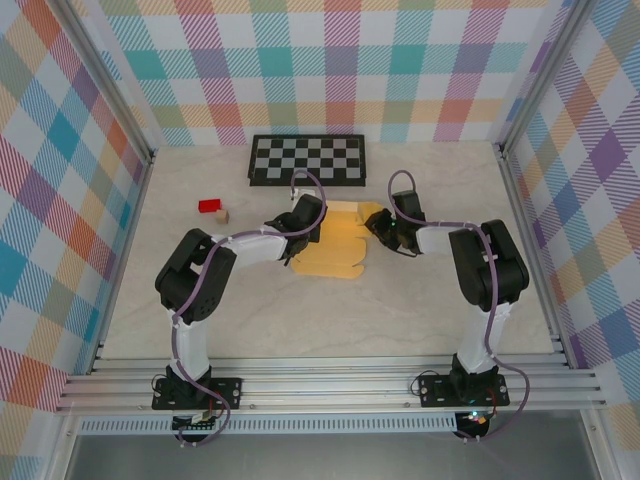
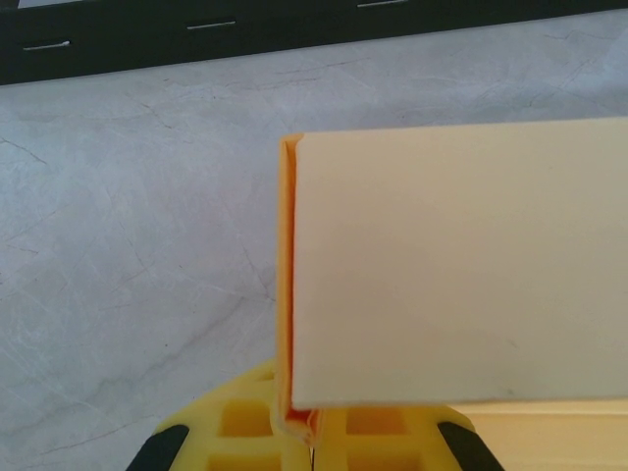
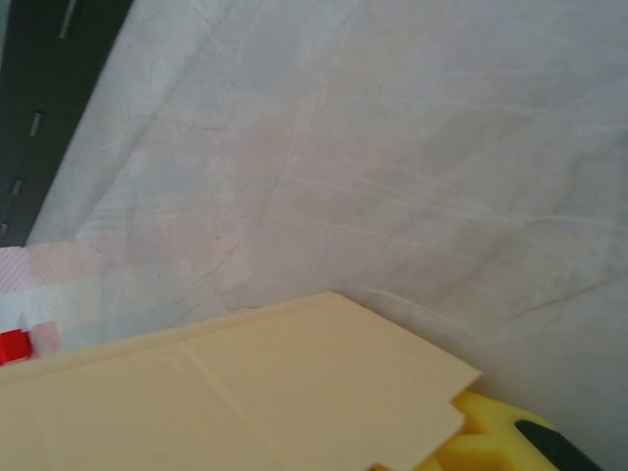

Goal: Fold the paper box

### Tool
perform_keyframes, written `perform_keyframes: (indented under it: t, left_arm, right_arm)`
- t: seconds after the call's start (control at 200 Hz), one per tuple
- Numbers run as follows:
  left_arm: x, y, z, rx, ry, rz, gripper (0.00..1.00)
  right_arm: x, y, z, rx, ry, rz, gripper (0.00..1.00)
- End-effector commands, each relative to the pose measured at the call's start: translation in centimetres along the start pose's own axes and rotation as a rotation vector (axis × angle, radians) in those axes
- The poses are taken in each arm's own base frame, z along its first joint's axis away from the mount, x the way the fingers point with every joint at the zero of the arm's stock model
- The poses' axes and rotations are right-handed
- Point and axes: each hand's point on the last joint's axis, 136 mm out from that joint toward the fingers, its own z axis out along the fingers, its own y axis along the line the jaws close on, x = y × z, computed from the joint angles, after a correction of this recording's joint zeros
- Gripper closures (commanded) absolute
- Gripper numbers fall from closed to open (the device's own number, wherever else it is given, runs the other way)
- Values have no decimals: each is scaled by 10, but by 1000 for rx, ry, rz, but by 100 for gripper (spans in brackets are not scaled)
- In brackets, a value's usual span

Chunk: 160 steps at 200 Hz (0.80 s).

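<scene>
paper box [image 1: 335,250], a tan, partly folded sheet, lies near the middle of the tabletop [image 1: 300,330], a little toward its far edge and on the near side of the checkerboard [image 1: 307,160]. the sheet spans left to right between the two grippers. the left gripper [image 1: 308,218] meets its left end and the right gripper [image 1: 383,226] its right end, so both arms are about equally near. left wrist view: the left gripper's yellow fingers [image 2: 211,407] are clamped on the sheet's edge, where a pale panel is doubled over an orange layer. from above, the arm hides this seam. right wrist view: a notched corner of the sheet covers one yellow finger [image 3: 486,442]. whether the right gripper pinches it cannot be told. the coming fold probably turns on bringing the right end toward the held left end.
</scene>
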Motion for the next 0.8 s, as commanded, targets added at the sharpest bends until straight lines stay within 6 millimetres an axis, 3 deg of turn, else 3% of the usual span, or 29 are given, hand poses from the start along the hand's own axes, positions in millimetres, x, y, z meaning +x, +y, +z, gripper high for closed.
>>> perform_keyframes:
  t: [0.0, 0.195, 0.37, 0.545, 0.795]
  left_arm:
    - [43, 3, 6, -24, 141, 73, 100]
    - [43, 3, 8, -33, 147, 75, 100]
    - [43, 3, 9, -37, 151, 80, 100]
    - [43, 2, 9, -42, 150, 84, 100]
    - [44, -1, 8, -36, 153, 92, 100]
  right_arm:
    - [-6, -4, -4, 39, -21, -29, 70]
    - [-3, -1, 1, 7, -8, -33, 70]
    - [6, 39, 3, -152, 22, -41, 72]
    - [25, 72, 6, -202, 56, -75, 72]
    - [48, 76, 25, -184, 91, -84, 73]
